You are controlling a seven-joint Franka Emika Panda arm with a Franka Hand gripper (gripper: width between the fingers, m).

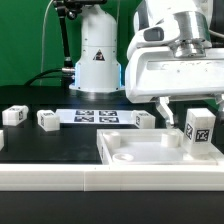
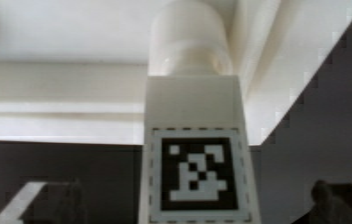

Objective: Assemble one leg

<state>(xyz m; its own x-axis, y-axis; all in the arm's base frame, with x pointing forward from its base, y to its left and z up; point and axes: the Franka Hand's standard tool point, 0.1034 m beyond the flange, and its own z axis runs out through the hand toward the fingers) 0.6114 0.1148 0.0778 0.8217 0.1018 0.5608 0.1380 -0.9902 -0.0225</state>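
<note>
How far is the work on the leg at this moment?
Done, it seems: one leg stands upright on a corner of the panel. In hand: the gripper is open, with a finger on each side of that leg and neither touching it. Left: the pictures do not show whether the leg is fully seated, so it may need tightening. Three other legs lie loose on the table.
</note>
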